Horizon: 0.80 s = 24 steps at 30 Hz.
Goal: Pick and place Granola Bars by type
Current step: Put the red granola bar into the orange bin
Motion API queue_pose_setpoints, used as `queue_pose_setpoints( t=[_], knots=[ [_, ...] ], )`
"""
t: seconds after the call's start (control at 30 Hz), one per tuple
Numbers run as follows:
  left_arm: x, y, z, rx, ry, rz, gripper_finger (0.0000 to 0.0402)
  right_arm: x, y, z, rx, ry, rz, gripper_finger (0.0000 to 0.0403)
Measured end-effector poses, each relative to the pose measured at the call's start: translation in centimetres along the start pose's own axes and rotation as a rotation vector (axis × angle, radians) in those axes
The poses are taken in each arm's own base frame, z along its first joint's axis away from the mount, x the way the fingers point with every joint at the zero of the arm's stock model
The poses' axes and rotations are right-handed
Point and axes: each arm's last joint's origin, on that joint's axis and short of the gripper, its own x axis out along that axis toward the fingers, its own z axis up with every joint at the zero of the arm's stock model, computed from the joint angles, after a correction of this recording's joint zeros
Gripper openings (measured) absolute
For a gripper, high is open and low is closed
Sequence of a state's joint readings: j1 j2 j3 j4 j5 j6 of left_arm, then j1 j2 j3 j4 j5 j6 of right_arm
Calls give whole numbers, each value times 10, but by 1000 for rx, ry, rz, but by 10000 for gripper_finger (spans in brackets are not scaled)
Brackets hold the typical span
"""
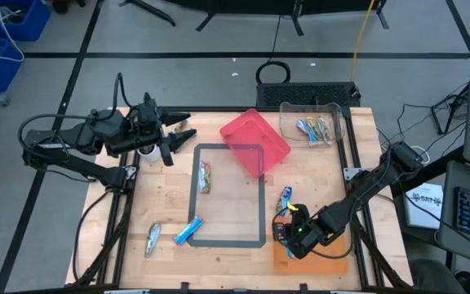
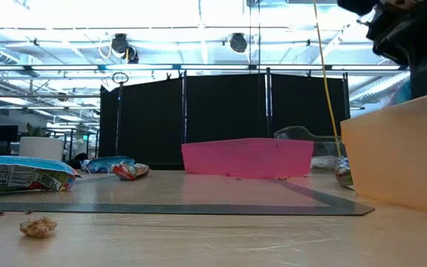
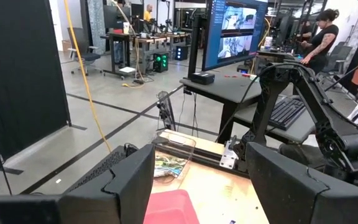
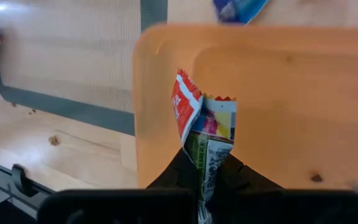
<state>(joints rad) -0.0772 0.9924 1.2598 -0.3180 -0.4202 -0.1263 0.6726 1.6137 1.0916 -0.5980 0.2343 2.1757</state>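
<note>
**Right arm has a bar pinched over the orange tray**

The right gripper (image 4: 207,180) is clamped tight on one end of a granola bar (image 4: 205,127), holding it above the orange tray (image 1: 317,260) at the table's front right corner. The wrapper is red, yellow and green with print on it, but I can't read any of it, no brand legible. Its long axis runs straight out from the fingertips, free end crumpled and pointing away from the wrist.

Just beside the tray's far edge lies a blue bar (image 1: 285,198), angled. Further out, inside the grey tape rectangle (image 1: 231,196), a reddish bar (image 1: 205,176) lies lengthwise along the left side, and another blue bar (image 1: 188,231) sits diagonally across the left tape line. A silver bar (image 1: 152,238) lies outside the tape, front left. The low view catches a wrapper up close with small print, too blurry to make out.

The pink bin (image 1: 254,141) is tilted at the back, next to a clear bin (image 1: 312,122) holding a few bars.

The left gripper (image 1: 178,133) waits at the back left, fingers apart, holding nothing.
</note>
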Motion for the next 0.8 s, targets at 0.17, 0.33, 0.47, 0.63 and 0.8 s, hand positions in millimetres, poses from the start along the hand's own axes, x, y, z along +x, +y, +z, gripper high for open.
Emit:
queue_pose_setpoints(
  t=[0.17,0.33,0.47,0.63,0.8],
  knots=[
    [0,0,0,5,0,0,251,11,1,0,4,-12,-16,1],
    [0,0,0,7,0,0,251,22,2,-2,8,-13,-17,1],
    [0,0,0,2,0,0,251,26,4,0,14,-19,-20,1],
    [0,0,0,-4,0,0,251,36,-2,3,28,4,11,1],
    [0,0,0,-3,0,-1,251,44,-8,7,45,29,22,1]
  ],
)
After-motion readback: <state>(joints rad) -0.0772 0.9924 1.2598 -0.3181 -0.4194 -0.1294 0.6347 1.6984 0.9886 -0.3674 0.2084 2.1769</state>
